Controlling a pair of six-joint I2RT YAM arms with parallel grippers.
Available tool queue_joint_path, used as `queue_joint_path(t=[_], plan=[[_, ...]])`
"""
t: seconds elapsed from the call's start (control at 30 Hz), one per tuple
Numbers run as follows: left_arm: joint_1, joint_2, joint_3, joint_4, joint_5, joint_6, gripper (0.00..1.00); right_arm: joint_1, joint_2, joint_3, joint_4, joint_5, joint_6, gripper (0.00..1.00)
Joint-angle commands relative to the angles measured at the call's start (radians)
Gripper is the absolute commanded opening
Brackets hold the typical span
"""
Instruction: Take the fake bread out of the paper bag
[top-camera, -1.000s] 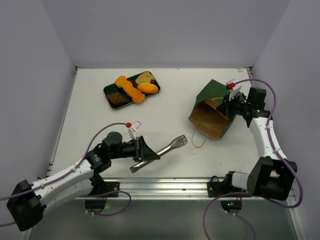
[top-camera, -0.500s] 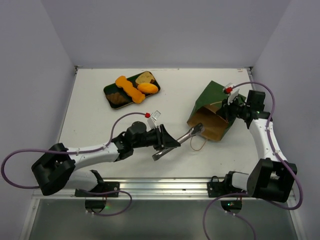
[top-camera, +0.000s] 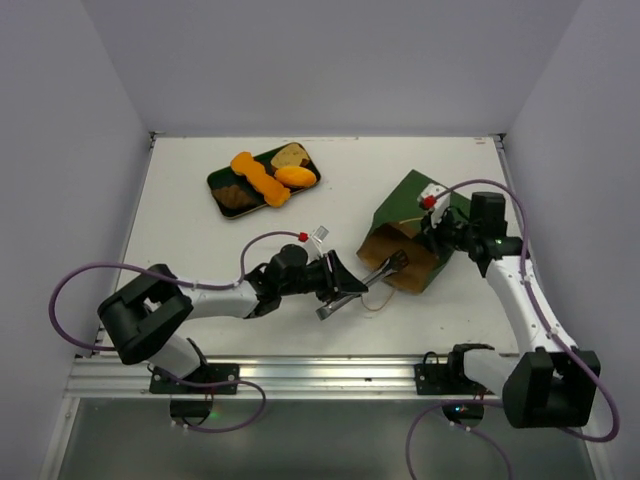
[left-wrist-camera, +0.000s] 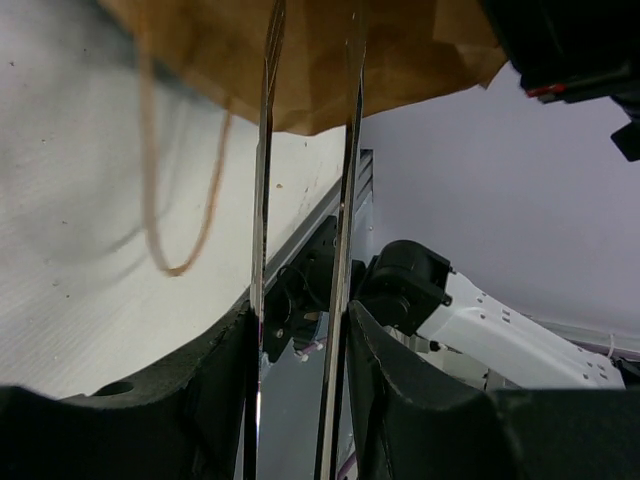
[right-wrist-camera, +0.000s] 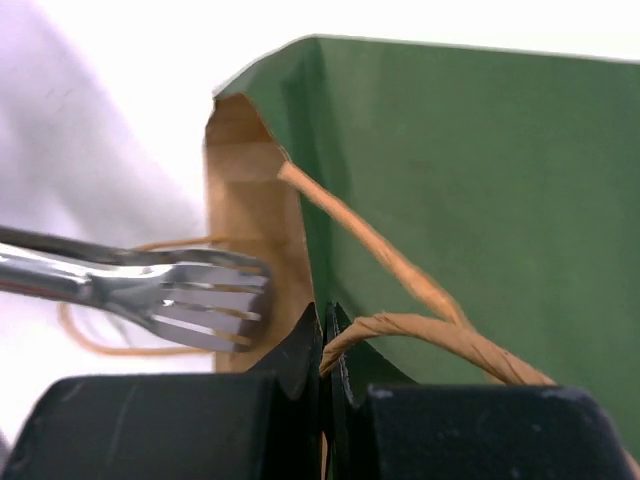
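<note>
The paper bag (top-camera: 402, 203) is tipped on its side right of centre on the desk (top-camera: 180, 235), long axis running upper right to lower left, brown mouth faced lower left; fake bread (top-camera: 262, 177) is seen on a tray (top-camera: 216, 182) at upper left, none discernible inside. The bag's rim is pinched by the right hand (top-camera: 437, 228), while tongs (top-camera: 372, 277) are clamped in the left hand (top-camera: 338, 284), lined up lower left of the mouth, tips at the opening.

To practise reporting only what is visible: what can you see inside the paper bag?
At the mouth of the paper bag, brown lining and the tips of the metal tongs show. Whatever lies deeper cannot be seen; the bag's own walls cover it.
</note>
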Motion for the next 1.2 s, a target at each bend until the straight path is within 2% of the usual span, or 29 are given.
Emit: queue_joint_path(t=[0.0, 0.13, 0.23, 0.47, 0.57, 0.6, 0.73, 0.93, 1.03, 1.17], plan=[[-0.008, 0.001, 0.015, 0.104, -0.035, -0.034, 0.43, 0.101, 0.084, -0.003, -0.105, 0.072, -0.088, 0.00], [-0.008, -0.015, -0.013, 0.109, -0.055, -0.051, 0.43, 0.144, 0.073, 0.017, -0.223, -0.003, -0.148, 0.00], [-0.009, -0.025, -0.028, 0.106, -0.073, -0.062, 0.43, 0.213, 0.082, 0.004, -0.236, 0.032, -0.157, 0.00], [-0.009, -0.023, -0.077, 0.122, -0.126, -0.092, 0.43, 0.218, 0.073, -0.010, 0.003, 0.266, 0.064, 0.04], [-0.009, -0.003, -0.077, 0.129, -0.146, -0.108, 0.43, 0.219, 0.073, -0.001, 0.017, 0.209, 0.070, 0.05], [-0.009, 0.010, -0.076, 0.133, -0.159, -0.118, 0.43, 0.224, 0.085, 0.011, -0.065, 0.111, 0.043, 0.07], [-0.009, 0.066, -0.051, 0.182, -0.192, -0.155, 0.43, 0.239, 0.162, 0.051, -0.217, -0.037, -0.095, 0.09], [-0.009, 0.188, 0.032, 0.239, -0.192, -0.197, 0.43, 0.242, 0.125, 0.046, -0.078, 0.069, 0.079, 0.17], [-0.009, 0.233, 0.075, 0.250, -0.199, -0.201, 0.43, 0.241, 0.122, 0.082, -0.043, 0.081, 0.169, 0.20], [-0.012, 0.268, 0.122, 0.247, -0.209, -0.175, 0.43, 0.239, 0.133, 0.114, -0.023, 0.066, 0.207, 0.20]])
